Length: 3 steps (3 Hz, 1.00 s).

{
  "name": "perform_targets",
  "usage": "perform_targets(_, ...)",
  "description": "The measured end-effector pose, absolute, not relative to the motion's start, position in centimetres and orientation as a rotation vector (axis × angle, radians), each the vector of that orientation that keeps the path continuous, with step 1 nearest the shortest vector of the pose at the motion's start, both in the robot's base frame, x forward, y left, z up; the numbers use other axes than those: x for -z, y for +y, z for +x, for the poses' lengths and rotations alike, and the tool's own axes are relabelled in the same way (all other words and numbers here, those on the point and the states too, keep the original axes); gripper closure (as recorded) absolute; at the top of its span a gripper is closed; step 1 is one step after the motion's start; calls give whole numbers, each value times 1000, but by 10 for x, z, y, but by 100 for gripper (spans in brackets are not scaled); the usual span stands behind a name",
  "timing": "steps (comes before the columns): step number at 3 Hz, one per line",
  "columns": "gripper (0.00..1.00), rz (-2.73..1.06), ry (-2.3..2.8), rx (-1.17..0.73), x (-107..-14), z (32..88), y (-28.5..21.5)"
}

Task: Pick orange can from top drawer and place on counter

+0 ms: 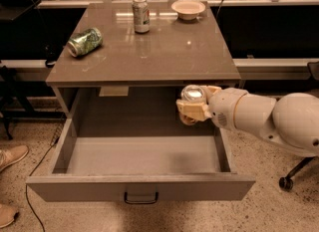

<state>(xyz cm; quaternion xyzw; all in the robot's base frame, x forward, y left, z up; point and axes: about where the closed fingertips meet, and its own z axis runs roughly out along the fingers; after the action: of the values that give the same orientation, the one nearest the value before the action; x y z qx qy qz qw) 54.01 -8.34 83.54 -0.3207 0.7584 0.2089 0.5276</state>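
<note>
My gripper (193,105) is shut on the orange can (192,96) and holds it in the air above the right rear of the open top drawer (142,156), just below the counter's front edge. Only the can's silver lid and a little of its side show between the pale fingers (188,110). The drawer is pulled fully out, with its dark handle (141,197) at the front. The glossy grey-brown counter (164,52) lies behind and above the can.
On the counter, a green can (84,42) lies on its side at the left, a taller silvery-white can (141,14) stands at the back, and a pale bowl (188,9) sits at the back right. A person's shoes (10,156) are at the left. A chair wheel (285,182) is at the right.
</note>
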Motion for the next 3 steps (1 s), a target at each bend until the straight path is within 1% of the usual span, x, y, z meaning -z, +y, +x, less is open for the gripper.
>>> perform_targets(1, 100, -732, 1739, -482, -863, 547, -92)
perform_targets(2, 100, -761, 1608, -444, -928, 560, -103)
perform_targets(3, 100, -864, 1540, -450, -986, 575, -103)
